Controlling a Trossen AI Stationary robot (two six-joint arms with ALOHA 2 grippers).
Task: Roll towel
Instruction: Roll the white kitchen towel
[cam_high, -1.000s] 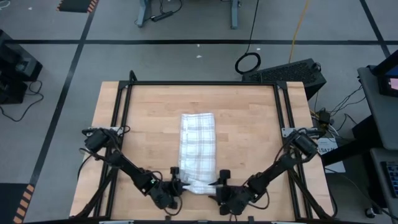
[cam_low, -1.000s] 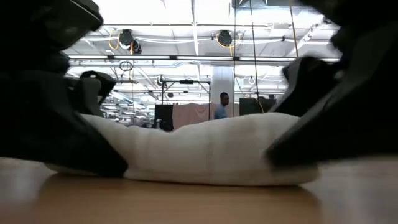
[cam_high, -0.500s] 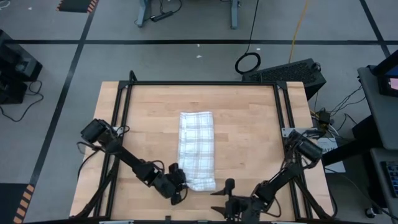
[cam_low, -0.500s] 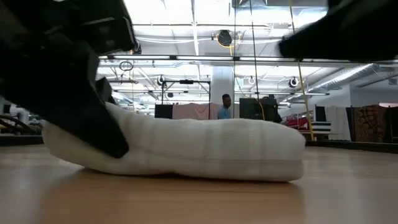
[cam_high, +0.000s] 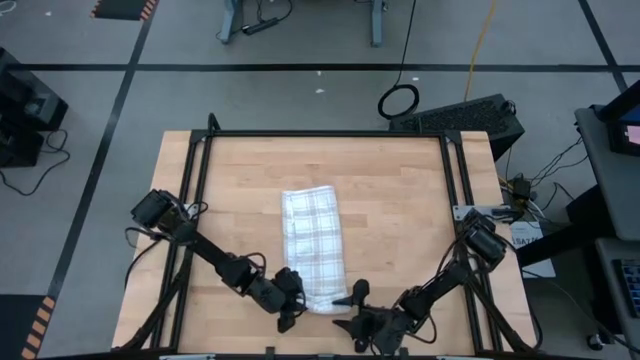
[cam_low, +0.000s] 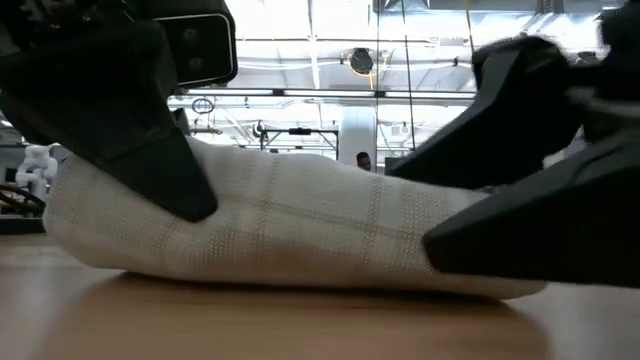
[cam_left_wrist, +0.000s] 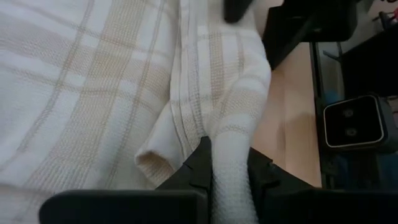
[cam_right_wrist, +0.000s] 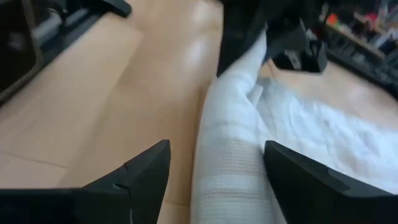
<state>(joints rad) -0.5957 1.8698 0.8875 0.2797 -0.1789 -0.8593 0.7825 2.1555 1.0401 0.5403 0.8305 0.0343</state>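
On the wooden table, left jaws clamp the towel; right jaws seemingly apart.

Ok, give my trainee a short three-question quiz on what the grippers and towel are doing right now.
1. True or false: the left gripper is shut on the towel.
2. The right gripper is: A) open, fingers either side of the towel's end; B) clamped on the towel; C) parked away from the towel.
3. Fill in: the towel lies on the ____, folded into a long strip.

Key: 1 true; 2 A; 3 table.
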